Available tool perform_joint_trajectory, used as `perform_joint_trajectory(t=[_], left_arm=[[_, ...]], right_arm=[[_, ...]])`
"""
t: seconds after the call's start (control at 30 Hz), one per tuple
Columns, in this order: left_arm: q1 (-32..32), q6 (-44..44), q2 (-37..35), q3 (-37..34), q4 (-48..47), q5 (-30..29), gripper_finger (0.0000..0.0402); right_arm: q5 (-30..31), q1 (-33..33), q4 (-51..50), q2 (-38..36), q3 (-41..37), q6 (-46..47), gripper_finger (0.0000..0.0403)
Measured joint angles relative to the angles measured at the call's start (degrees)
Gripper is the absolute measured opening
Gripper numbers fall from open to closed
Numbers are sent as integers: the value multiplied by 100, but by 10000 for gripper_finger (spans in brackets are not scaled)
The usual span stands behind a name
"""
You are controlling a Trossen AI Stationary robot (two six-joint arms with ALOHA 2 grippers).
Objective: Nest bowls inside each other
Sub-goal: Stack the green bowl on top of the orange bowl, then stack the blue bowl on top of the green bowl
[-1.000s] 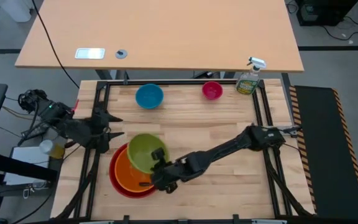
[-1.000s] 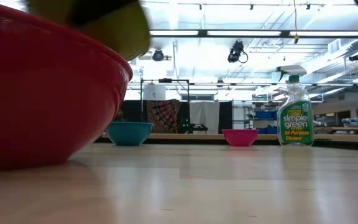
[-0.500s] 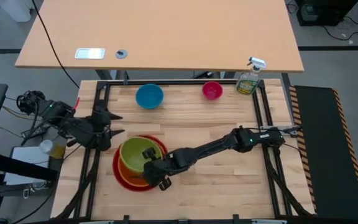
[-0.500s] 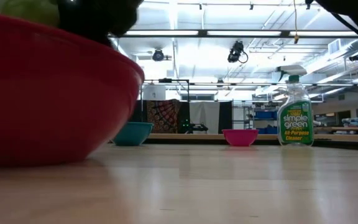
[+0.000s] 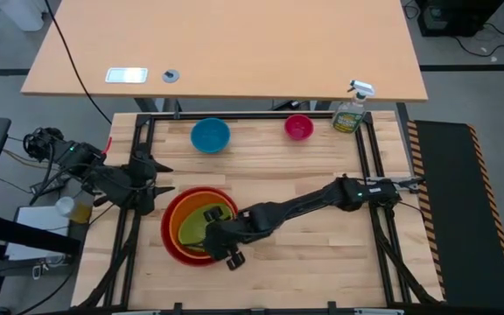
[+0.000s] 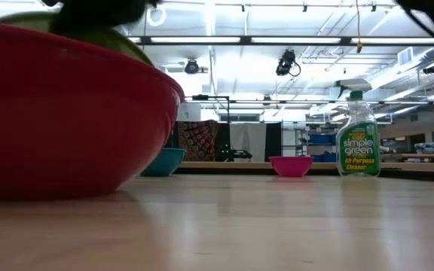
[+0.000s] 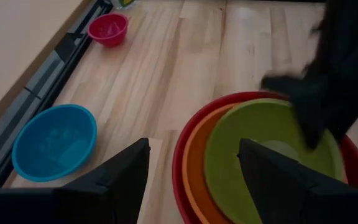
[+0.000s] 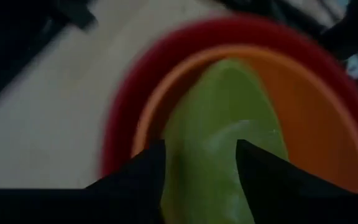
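Observation:
The green bowl (image 5: 199,221) lies inside the orange bowl (image 5: 180,229), which lies inside the red bowl (image 5: 166,233), at the table's near left. My right gripper (image 5: 217,238) hangs open over the stack's near right side, with the green bowl's rim (image 8: 219,118) between its fingers. My left gripper (image 5: 151,179) waits open just left of the stack. The blue bowl (image 5: 210,135) and the small pink bowl (image 5: 298,127) rest upright on their bases at the far edge. My right gripper slants down from the table's right, one finger (image 7: 312,127) over the green bowl's inside and the other outside its rim. Whether either finger touches the bowl I cannot tell.
A spray bottle (image 5: 350,112) of green liquid stands at the far right corner. A black metal frame (image 5: 370,149) borders the wooden top. Bare wood lies between the stack and the far bowls, and on the near right.
My right gripper has carried the green bowl, lifted and tilted, toward the table's near left and down. The bowl now lies tilted inside the orange one. The red bowl with its stack has slid a little toward the right.

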Motion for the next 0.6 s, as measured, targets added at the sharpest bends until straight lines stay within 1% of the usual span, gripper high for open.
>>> perform_joint_trajectory(t=[0.07,0.17,0.3,0.37,0.47,0.6], left_arm=[[0,-3,0,0,-1,1,251],[0,-4,0,0,-4,2,251],[0,-72,0,-4,3,2,251],[0,-143,0,-27,-21,16,251],[0,-209,0,-35,-62,162,251],[0,-304,0,-35,-80,201,251]], right_arm=[[157,82,-209,-246,-1,108,205],[563,206,-828,-520,-3,332,207],[1415,265,-1724,-854,-14,797,202],[1498,144,-1955,-939,0,996,196],[1517,-108,-2420,-878,-17,1172,186],[1555,-468,-2210,-886,-311,1192,174]])
